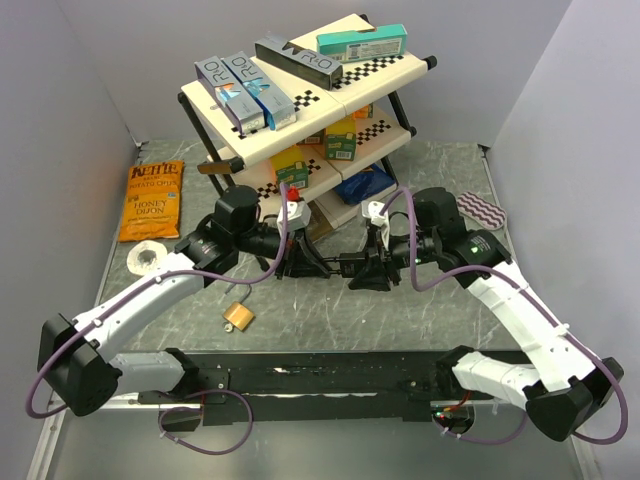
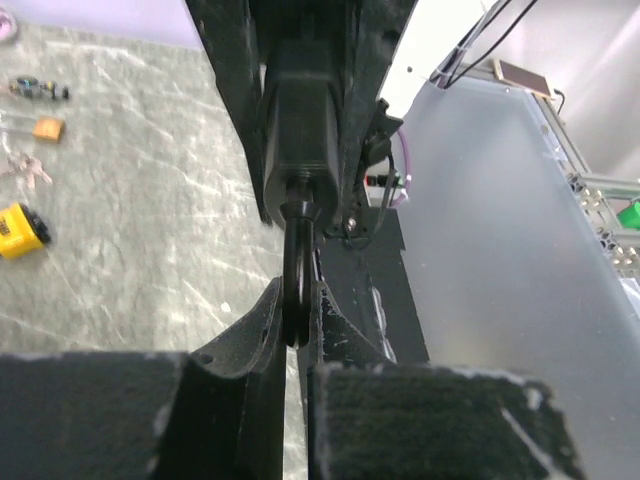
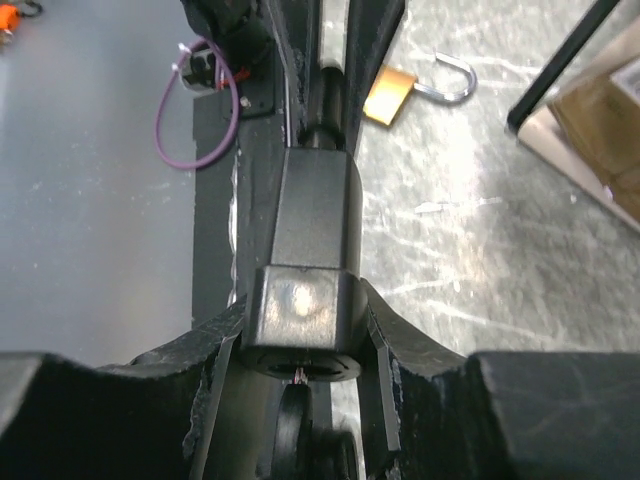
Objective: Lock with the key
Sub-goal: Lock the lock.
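Note:
My two grippers meet above the middle of the table. My right gripper is shut on a black lock body, its fingers against both sides. My left gripper is shut on the lock's black shackle. The key's shaft runs into the end of the lock. In the right wrist view the key head shows just under the lock's keyhole face. In the top view the lock is a small dark shape between the two grippers.
A brass padlock with its shackle open lies on the table in front of the left arm, also in the right wrist view. A three-tier rack with boxes stands behind. A chips bag and tape roll lie left, a striped cloth right.

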### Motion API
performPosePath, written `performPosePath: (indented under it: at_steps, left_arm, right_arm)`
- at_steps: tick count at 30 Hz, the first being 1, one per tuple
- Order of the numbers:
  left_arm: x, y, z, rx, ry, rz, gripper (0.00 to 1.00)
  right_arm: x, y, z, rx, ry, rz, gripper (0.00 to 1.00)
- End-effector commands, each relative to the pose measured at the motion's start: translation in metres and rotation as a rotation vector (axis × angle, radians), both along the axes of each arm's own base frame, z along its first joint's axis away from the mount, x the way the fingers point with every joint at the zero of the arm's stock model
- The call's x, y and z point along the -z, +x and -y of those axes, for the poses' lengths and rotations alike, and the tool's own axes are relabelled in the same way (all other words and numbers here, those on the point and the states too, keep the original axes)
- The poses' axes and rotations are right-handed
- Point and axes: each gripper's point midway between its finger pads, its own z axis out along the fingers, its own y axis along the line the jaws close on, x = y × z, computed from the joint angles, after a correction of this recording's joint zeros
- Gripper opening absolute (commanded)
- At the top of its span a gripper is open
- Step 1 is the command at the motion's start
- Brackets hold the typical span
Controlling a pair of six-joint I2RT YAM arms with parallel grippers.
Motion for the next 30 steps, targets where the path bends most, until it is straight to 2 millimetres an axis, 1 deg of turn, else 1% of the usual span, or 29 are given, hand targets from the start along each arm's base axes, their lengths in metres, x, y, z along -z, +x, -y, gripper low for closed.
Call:
performPosePath:
  at_steps: [1, 3, 6, 11, 15, 20, 24, 25, 26, 27, 28, 29, 30]
  left_arm:
    - [-0.06, -0.011, 0.031, 0.082, -0.223, 0.203, 0.01]
    - [-0.06, -0.015, 0.031, 0.102, -0.227, 0.202, 0.01]
    - [-0.06, -0.02, 0.032, 0.122, -0.229, 0.207, 0.01]
    - [-0.062, -0.026, 0.036, 0.159, -0.232, 0.219, 0.01]
    - [-0.065, -0.026, 0.041, 0.16, -0.244, 0.215, 0.01]
    - [-0.076, -0.028, 0.046, 0.143, -0.277, 0.231, 0.01]
    - [-0.077, -0.029, 0.048, 0.137, -0.279, 0.225, 0.01]
    - [-0.076, -0.029, 0.047, 0.135, -0.271, 0.217, 0.01]
    - [-0.072, -0.026, 0.044, 0.122, -0.26, 0.227, 0.01]
    - [-0.064, -0.026, 0.039, 0.111, -0.231, 0.21, 0.01]
    - [-0.059, -0.025, 0.035, 0.103, -0.217, 0.208, 0.01]
    - [-0.054, -0.017, 0.029, 0.08, -0.205, 0.221, 0.01]
    - [-0.041, -0.018, 0.02, 0.074, -0.159, 0.192, 0.01]
  right_arm:
    - [-0.036, -0.012, -0.04, -0.204, 0.191, 0.132, 0.07]
    - [-0.032, -0.013, -0.042, -0.208, 0.189, 0.127, 0.05]
    - [-0.029, -0.009, -0.044, -0.199, 0.193, 0.139, 0.0]
    - [-0.029, -0.004, -0.053, -0.214, 0.197, 0.153, 0.0]
    - [-0.022, -0.005, -0.061, -0.235, 0.197, 0.14, 0.0]
    - [-0.016, -0.006, -0.07, -0.246, 0.205, 0.118, 0.0]
    - [-0.011, -0.006, -0.074, -0.246, 0.2, 0.1, 0.0]
    - [-0.016, -0.005, -0.073, -0.246, 0.2, 0.11, 0.0]
    - [-0.016, -0.003, -0.071, -0.235, 0.188, 0.111, 0.0]
    - [-0.012, -0.003, -0.066, -0.222, 0.16, 0.114, 0.03]
    - [-0.014, -0.002, -0.062, -0.214, 0.149, 0.117, 0.19]
    - [-0.014, 0.004, -0.055, -0.188, 0.136, 0.121, 0.26]
    - [-0.011, 0.003, -0.047, -0.168, 0.107, 0.117, 0.35]
